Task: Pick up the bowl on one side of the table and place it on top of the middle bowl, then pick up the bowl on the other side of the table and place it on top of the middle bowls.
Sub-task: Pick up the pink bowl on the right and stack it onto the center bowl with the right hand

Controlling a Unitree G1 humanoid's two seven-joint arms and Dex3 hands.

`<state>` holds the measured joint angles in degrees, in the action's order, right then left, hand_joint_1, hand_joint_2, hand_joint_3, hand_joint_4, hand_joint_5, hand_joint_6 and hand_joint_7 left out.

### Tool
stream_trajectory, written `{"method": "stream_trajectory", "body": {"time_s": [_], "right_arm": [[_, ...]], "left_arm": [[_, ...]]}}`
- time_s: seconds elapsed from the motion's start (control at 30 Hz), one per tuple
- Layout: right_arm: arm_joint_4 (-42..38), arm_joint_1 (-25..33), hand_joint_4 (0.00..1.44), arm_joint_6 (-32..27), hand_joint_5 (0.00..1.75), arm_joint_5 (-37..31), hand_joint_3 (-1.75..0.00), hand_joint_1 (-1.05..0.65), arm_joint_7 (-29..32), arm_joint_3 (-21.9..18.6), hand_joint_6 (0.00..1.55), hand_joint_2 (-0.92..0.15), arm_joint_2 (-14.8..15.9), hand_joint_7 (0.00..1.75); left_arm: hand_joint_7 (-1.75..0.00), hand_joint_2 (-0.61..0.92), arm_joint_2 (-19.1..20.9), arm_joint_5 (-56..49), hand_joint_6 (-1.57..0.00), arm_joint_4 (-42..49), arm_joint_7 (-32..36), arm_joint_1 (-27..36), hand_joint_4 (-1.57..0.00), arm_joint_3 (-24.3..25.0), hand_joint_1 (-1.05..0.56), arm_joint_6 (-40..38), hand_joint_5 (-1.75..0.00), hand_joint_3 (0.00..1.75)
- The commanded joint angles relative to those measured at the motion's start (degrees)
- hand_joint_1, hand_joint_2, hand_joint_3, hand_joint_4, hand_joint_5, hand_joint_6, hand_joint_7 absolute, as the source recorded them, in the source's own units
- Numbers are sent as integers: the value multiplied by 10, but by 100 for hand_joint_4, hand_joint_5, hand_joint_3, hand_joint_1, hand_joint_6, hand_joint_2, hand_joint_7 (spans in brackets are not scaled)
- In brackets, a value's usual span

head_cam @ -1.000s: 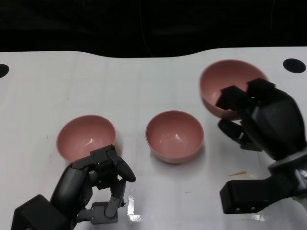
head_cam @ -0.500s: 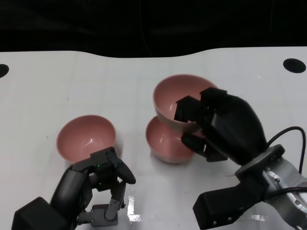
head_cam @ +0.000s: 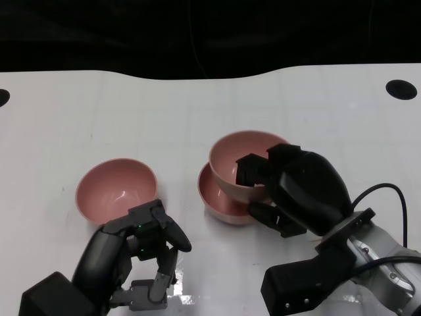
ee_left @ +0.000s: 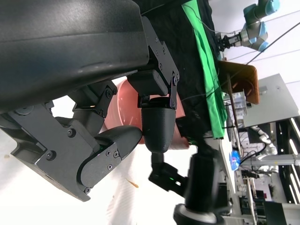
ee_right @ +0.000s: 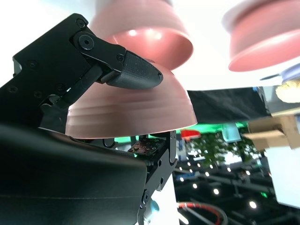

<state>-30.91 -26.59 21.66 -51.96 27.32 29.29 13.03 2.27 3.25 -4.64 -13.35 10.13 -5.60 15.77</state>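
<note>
My right hand (head_cam: 296,191) grips a pink bowl (head_cam: 240,158) by its rim, fingers inside and thumb outside. The bowl hangs tilted, partly sunk into the middle pink bowl (head_cam: 217,201); whether the two touch I cannot tell. The right wrist view shows the held bowl (ee_right: 131,112) close against the middle bowl (ee_right: 140,28), with the left bowl (ee_right: 262,37) beyond. That third pink bowl (head_cam: 117,187) stands alone on the table at the left. Just in front of it, my left hand (head_cam: 141,247) has its fingers (ee_left: 159,126) curled in and holds nothing.
The white table (head_cam: 197,112) ends at a dark far edge. A black round hole (head_cam: 402,89) sits at its far right corner, and another (head_cam: 2,97) shows at the left edge. In the left wrist view my right arm (ee_left: 199,187) appears past the left hand.
My right hand has carried its bowl from the table's right side leftward over the middle bowl, then lowered it into that bowl. The left hand has barely moved.
</note>
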Motion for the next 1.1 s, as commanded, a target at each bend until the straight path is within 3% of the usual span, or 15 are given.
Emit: {"method": "stream_trajectory", "body": {"time_s": [0.03, 0.47, 0.5, 0.53, 0.57, 0.6, 0.63, 0.67, 0.7, 0.83, 1.0, 1.1], "right_arm": [[-24, -13, 99, 7, 175, 6, -143, -16, 12, 5, 78, -23, -3, 175], [-47, -24, 98, -6, 175, -6, -138, -17, 19, 21, 76, -25, -5, 175], [-52, -23, 89, -6, 159, 2, -128, -20, -8, 23, 69, -31, -3, 160], [-54, -23, 80, -11, 111, 6, -89, -28, -37, 25, 65, -53, 0, 107], [-52, -23, 71, -17, 73, 8, -58, -36, -63, 28, 63, -72, 3, 65], [-49, -22, 62, -21, 46, 9, -40, -44, -80, 29, 59, -84, 5, 35], [-46, -22, 59, -25, 37, 9, -34, -46, -88, 29, 58, -88, 6, 25], [-38, -21, 57, -33, 32, 7, -31, -48, -102, 29, 58, -90, 7, 19], [-32, -19, 44, -39, 23, 5, -33, -59, -112, 30, 48, -91, 8, 10], [-6, -10, 25, -67, 14, 3, -40, -75, -141, 30, 35, -92, 9, 1], [7, -6, 20, -79, 13, 4, -43, -78, -151, 31, 33, -92, 10, 0], [76, 24, 12, -94, 10, 26, -50, -88, -187, 13, 19, -92, 18, 0]], "left_arm": [[-146, 41, 3, -5, -80, -8, 8, 8, -88, 1, -18, -6, -175, 132], [-145, 41, 2, -4, -80, -7, 9, 7, -87, 0, -17, -7, -175, 133], [-145, 41, 1, -5, -80, -5, 10, 6, -87, -1, -17, -6, -175, 133], [-145, 41, 0, -7, -80, -4, 11, 6, -87, -3, -17, -5, -175, 133], [-145, 41, -1, -9, -81, -3, 12, 6, -87, -3, -17, -5, -175, 133], [-144, 40, -1, -10, -81, -3, 13, 6, -87, -4, -18, -5, -175, 133], [-144, 40, -1, -10, -81, -3, 13, 6, -87, -4, -18, -5, -175, 133], [-144, 40, -2, -10, -81, -2, 13, 5, -87, -4, -18, -4, -175, 134], [-144, 40, -2, -10, -81, -1, 12, 5, -87, -4, -18, -2, -175, 134], [-144, 40, -3, -9, -81, 0, 11, 4, -87, -4, -18, -2, -175, 134], [-143, 41, -3, -9, -81, 1, 10, 4, -88, -4, -18, -2, -175, 133], [-143, 41, -2, -9, -80, 3, 9, 3, -87, -4, -18, -1, -175, 133]]}}
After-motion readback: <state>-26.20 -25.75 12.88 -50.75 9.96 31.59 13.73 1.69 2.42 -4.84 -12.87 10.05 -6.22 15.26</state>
